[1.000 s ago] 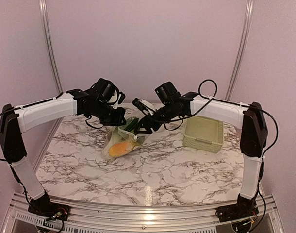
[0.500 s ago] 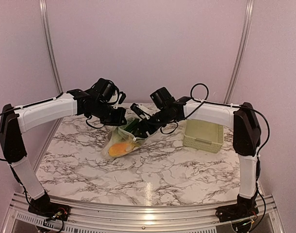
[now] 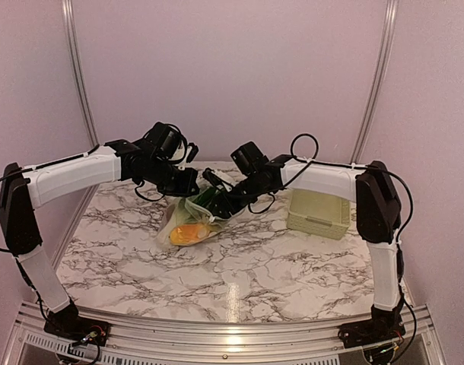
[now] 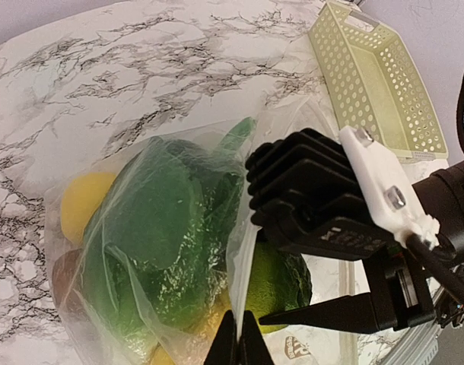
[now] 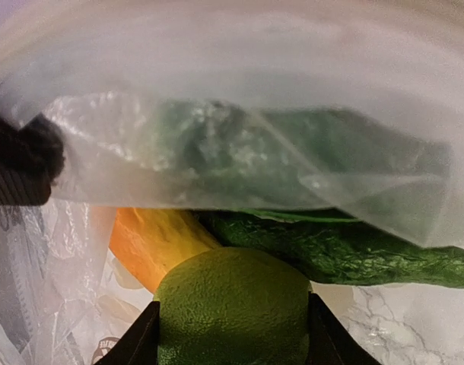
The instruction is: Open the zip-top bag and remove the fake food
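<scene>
The zip-top bag (image 3: 179, 226) lies at the back middle of the marble table, its mouth held up. My left gripper (image 3: 192, 185) is shut on the bag's upper lip (image 4: 243, 251), pinching the film between its fingertips (image 4: 238, 338). My right gripper (image 3: 217, 207) reaches inside the open mouth. Its two fingers press against both sides of a round, pebbled green piece of fake food (image 5: 232, 304), (image 4: 281, 285). Behind that piece lie an orange-yellow piece (image 5: 152, 239) and a long dark green one (image 5: 354, 251). More dark green and yellow pieces (image 4: 152, 220) show through the film.
A pale green slotted basket (image 3: 319, 211) stands to the right of the bag, also in the left wrist view (image 4: 376, 84). The marble tabletop (image 3: 239, 266) stretches in front of both arms. Walls close in behind.
My right arm has pushed downward, deeper into the bag's mouth, and its jaws have narrowed around the round green piece. The left gripper has kept its hold on the lip.
</scene>
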Controlling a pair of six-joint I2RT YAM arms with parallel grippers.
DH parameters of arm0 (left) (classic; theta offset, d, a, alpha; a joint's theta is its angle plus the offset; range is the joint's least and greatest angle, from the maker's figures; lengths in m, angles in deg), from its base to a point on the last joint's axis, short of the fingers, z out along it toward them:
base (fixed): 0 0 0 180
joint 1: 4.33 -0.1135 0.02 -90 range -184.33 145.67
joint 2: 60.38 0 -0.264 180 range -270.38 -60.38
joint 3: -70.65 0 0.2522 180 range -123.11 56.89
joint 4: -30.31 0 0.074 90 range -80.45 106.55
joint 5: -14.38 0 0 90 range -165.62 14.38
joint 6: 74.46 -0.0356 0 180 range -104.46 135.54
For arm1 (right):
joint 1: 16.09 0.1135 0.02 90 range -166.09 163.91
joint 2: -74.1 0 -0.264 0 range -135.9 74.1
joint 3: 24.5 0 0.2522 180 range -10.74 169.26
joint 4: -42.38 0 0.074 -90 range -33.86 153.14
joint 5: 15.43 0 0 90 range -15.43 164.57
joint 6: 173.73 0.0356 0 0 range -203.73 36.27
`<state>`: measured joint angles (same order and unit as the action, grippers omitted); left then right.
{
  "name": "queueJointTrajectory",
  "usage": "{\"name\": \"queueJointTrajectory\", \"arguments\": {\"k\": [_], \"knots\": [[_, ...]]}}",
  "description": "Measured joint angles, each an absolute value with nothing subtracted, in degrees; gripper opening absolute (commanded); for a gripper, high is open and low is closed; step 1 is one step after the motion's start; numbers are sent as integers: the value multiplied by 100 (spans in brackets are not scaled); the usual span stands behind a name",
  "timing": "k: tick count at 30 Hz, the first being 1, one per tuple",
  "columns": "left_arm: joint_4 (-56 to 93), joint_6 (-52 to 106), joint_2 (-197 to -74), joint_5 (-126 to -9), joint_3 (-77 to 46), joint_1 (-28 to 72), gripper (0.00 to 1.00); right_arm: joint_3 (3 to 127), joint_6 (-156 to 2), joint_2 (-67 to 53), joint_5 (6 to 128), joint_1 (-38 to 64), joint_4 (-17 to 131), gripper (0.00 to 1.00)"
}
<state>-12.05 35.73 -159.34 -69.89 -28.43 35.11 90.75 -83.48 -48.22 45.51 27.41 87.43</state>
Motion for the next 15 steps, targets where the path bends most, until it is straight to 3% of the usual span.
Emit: {"name": "queueJointTrajectory", "arguments": {"k": [5, 15], "knots": [[-1208, 3540, -15936, -6989, -2843, 3511, 0, 9279, -8350, -4853, 4573, 2741, 8881, 38], [-1208, 3426, -15965, -7006, -2843, 3511, 0, 9445, -8178, -4846, 4557, 2698, 8813, 35]]}}
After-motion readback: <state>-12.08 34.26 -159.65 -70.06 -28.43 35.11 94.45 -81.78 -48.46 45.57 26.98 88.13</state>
